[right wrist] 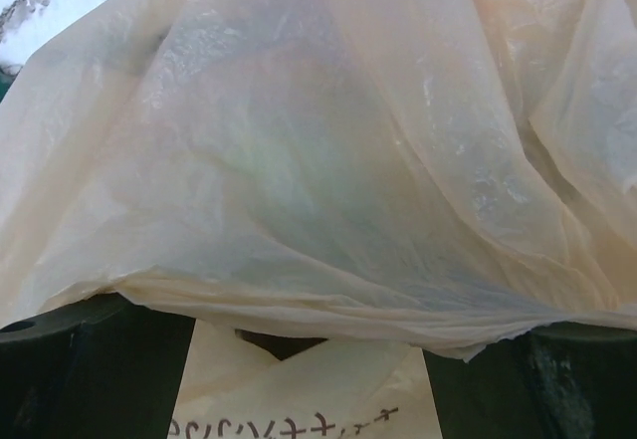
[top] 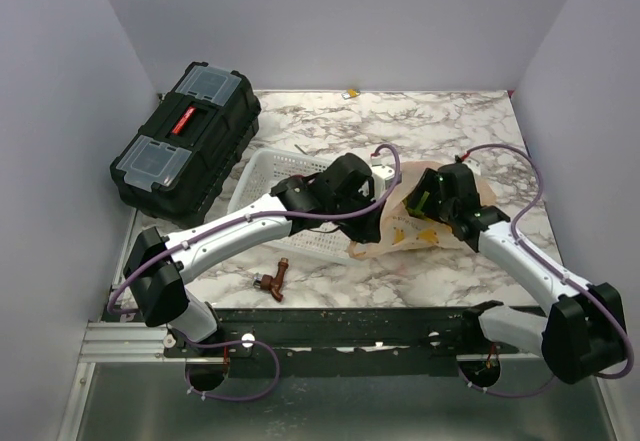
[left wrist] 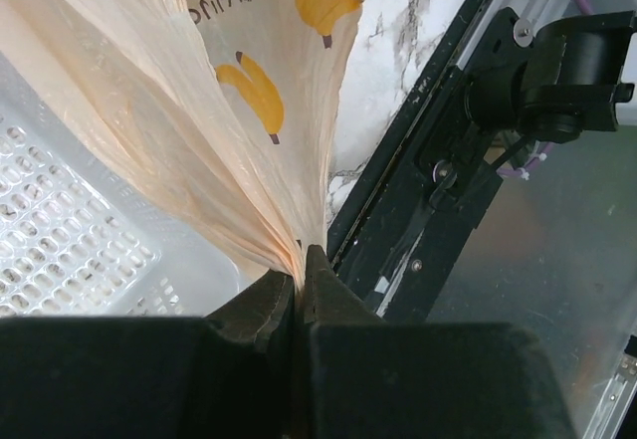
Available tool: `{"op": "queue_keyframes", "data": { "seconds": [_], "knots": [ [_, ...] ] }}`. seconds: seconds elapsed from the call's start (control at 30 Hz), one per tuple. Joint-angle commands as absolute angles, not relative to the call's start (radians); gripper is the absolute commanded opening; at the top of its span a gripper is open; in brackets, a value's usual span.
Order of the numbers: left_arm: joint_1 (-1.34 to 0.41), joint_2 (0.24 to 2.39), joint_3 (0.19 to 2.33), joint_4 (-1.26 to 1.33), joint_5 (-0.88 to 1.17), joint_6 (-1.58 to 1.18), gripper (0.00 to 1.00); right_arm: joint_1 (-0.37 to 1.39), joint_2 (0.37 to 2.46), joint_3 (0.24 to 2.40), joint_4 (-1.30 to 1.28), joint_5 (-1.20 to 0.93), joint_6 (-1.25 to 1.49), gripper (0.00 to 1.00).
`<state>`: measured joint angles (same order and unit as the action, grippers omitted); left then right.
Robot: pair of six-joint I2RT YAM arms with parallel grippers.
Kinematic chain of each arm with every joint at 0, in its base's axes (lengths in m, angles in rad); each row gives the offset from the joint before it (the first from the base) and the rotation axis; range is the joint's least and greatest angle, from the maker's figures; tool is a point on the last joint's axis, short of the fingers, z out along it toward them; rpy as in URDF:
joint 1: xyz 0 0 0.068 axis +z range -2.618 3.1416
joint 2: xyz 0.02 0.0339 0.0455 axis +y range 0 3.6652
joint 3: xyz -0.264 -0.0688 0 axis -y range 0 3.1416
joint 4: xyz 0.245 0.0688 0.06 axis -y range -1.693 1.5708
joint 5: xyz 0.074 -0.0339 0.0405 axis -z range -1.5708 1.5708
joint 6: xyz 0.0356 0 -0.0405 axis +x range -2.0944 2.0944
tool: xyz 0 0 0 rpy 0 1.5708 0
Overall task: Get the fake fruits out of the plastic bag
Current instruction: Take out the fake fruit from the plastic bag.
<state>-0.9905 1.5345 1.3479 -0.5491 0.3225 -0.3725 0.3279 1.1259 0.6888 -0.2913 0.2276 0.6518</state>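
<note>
Bag-opening is the step in hand, as we judge it: no fruits show outside the bag (top: 395, 236), which lies about midway back on the table, right of the middle, touching the right end of the basket (top: 262, 176). Our left gripper (left wrist: 302, 285) is closed tight on a gathered pinch of the film, which fans out taut from the jaws over the basket. Our right gripper (right wrist: 311, 344) stands wide open with nothing held; film drapes across both fingers (right wrist: 90, 369), and a faint greenish blur behind it may be one fruit, though we cannot be sure. Next, we think, the right gripper has to close, and then the left lets go of its pinch; thin film like this could get caught up along with a fruit. Yellow bananas are printed on the bag with a line of dark writing (left wrist: 234, 1) beside them, possibly Japanese script, which we cannot read. No brand is legible.
</note>
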Motion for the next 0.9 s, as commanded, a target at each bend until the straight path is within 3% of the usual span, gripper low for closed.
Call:
{"op": "queue_keyframes", "data": {
  "seconds": [0.0,0.07,0.13,0.23,0.5,0.87],
  "knots": [
    [-0.997,1.518,1.35,-0.556,0.32,-0.363,0.03,0.333,1.183,0.689,-0.177,0.24,0.634,0.83],
    [-1.002,1.514,1.34,-0.551,0.318,-0.369,0.03,0.333,1.205,0.706,-0.203,0.237,0.627,0.8],
    [-1.005,1.516,1.34,-0.576,0.307,-0.382,0.03,0.333,1.207,0.709,-0.212,0.227,0.615,0.7],
    [-1.006,1.521,1.351,-0.625,0.288,-0.382,0.02,0.333,1.17,0.707,-0.247,0.23,0.605,0.67],
    [-1.005,1.508,1.326,-0.606,0.261,-0.347,0.02,0.333,1.073,0.719,-0.351,0.186,0.601,0.39],
    [-1.006,1.501,1.312,-0.596,0.253,-0.341,0.01,0.333,0.932,0.855,-0.613,0.041,0.603,0.18]
  ]
}}
